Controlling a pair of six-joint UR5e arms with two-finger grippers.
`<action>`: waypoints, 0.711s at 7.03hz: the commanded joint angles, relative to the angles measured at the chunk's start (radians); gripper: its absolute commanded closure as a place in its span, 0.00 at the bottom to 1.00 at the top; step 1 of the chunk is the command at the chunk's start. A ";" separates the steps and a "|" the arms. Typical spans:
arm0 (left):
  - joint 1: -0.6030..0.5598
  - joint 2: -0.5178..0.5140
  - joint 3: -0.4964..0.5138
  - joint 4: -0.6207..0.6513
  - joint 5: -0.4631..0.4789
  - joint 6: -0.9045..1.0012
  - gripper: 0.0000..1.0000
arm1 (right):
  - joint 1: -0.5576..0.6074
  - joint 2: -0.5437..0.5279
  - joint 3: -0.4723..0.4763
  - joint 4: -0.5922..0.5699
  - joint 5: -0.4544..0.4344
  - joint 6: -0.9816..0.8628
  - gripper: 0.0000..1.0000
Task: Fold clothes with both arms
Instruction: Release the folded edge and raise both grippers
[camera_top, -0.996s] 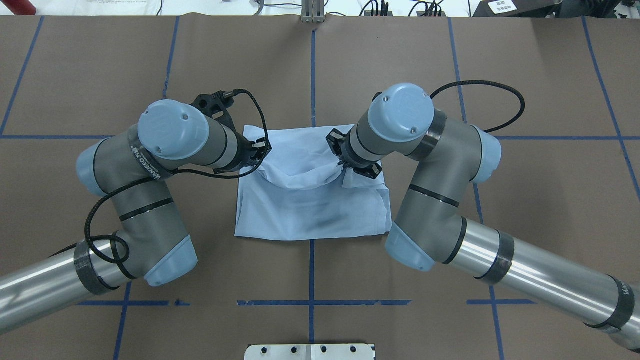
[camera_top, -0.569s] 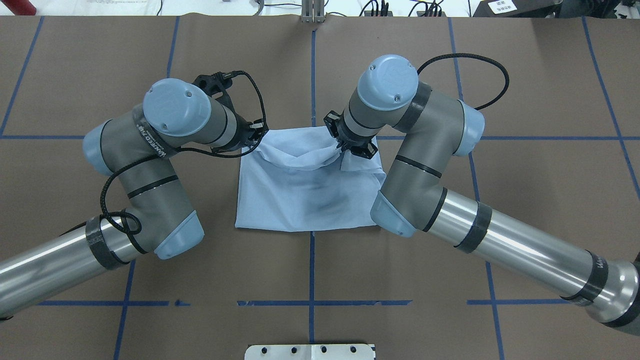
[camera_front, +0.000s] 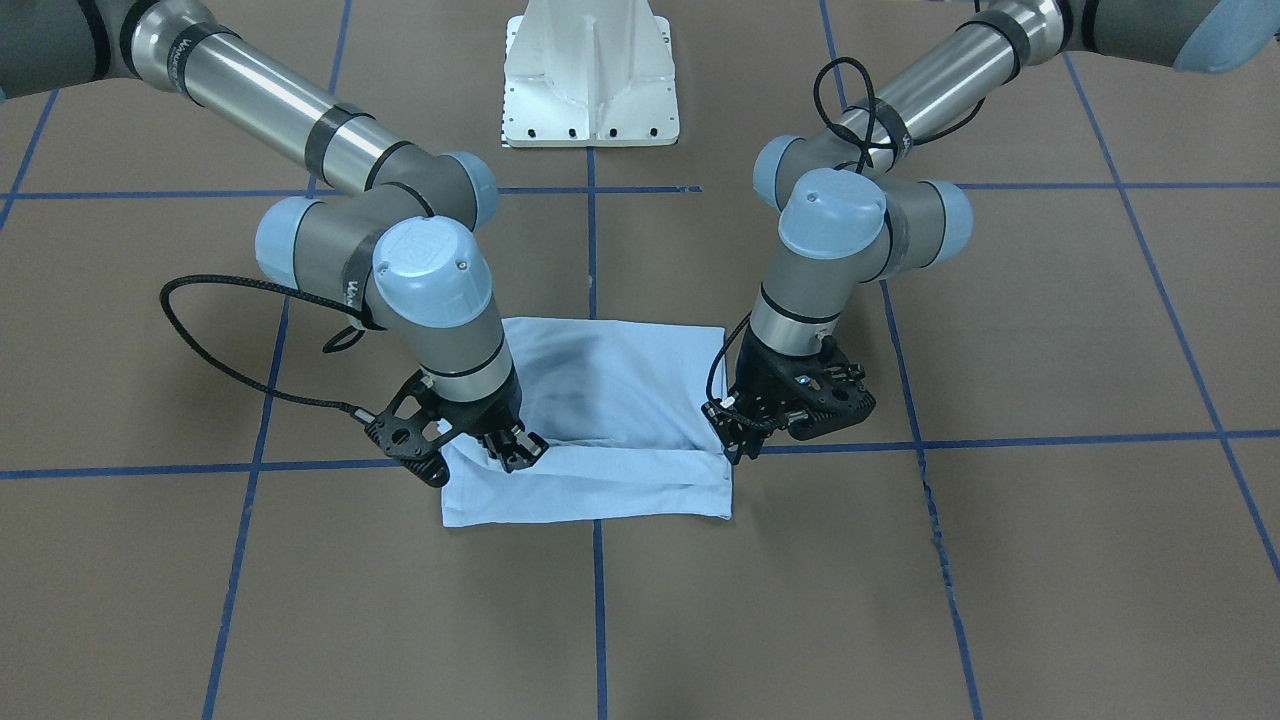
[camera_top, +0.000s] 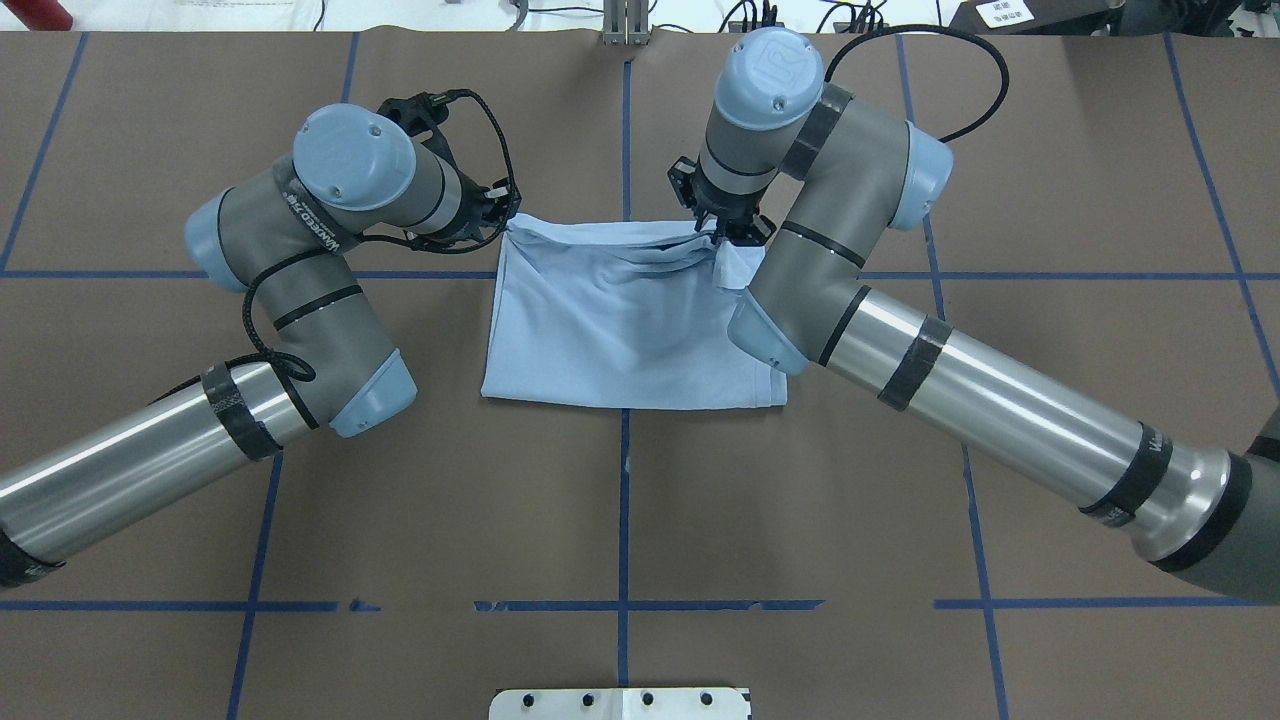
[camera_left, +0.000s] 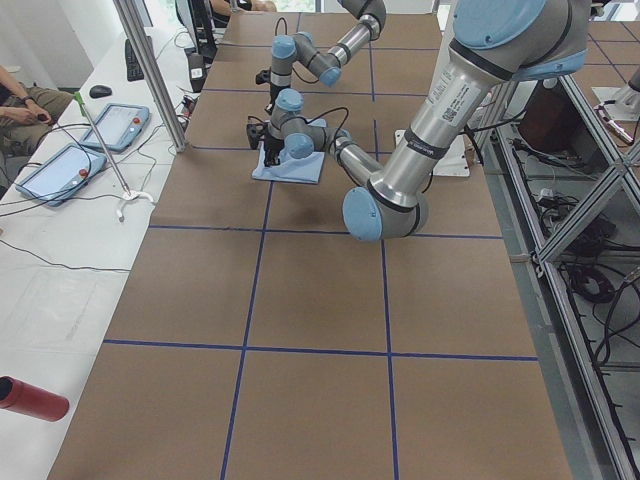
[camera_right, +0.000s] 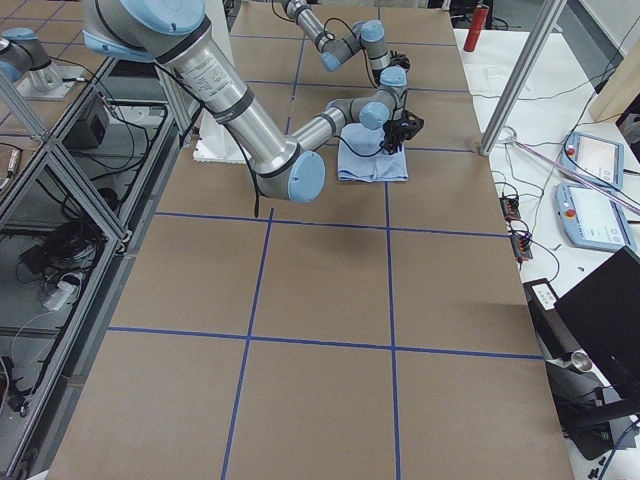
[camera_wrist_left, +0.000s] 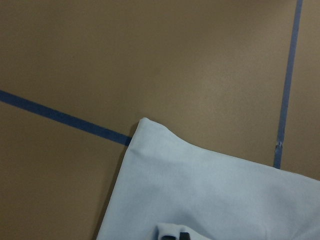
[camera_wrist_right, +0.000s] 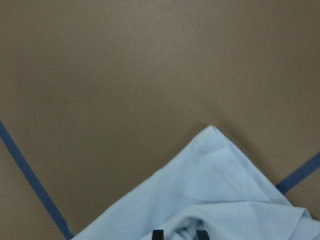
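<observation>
The light blue T-shirt (camera_top: 630, 320) lies folded into a rectangle in the middle of the brown table; it also shows in the front view (camera_front: 610, 400). My left gripper (camera_top: 503, 215) is letting go of the top layer's far left corner. My right gripper (camera_top: 728, 235) is letting go of its far right corner. In the front view the left gripper (camera_front: 735, 440) and the right gripper (camera_front: 515, 450) sit low at the shirt's near edge. The wrist views show the shirt's cloth (camera_wrist_left: 210, 190) (camera_wrist_right: 220, 195) bunched at dark fingertips (camera_wrist_right: 158, 235). The chest print is hidden.
The white pedestal base (camera_front: 590, 80) stands at the robot's side of the table. Blue tape lines (camera_top: 624, 120) grid the brown surface. Beside the table are tablets (camera_left: 55, 170), a metal post (camera_left: 150, 70) and a red cylinder (camera_left: 30, 398).
Both grippers have moved away from the robot's base, carrying the shirt's top layer toward its far edge. The sagging fold has stretched out flatter over the lower layer.
</observation>
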 joint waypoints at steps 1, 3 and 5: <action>-0.016 -0.005 0.020 -0.020 -0.001 0.018 0.00 | 0.046 0.009 -0.064 0.067 0.037 -0.040 0.00; -0.018 -0.005 0.015 -0.019 -0.004 0.027 0.00 | 0.049 0.021 -0.047 0.064 0.069 -0.049 0.00; -0.059 0.009 -0.014 -0.012 -0.120 0.097 0.00 | 0.014 0.027 0.006 -0.021 0.109 -0.062 0.00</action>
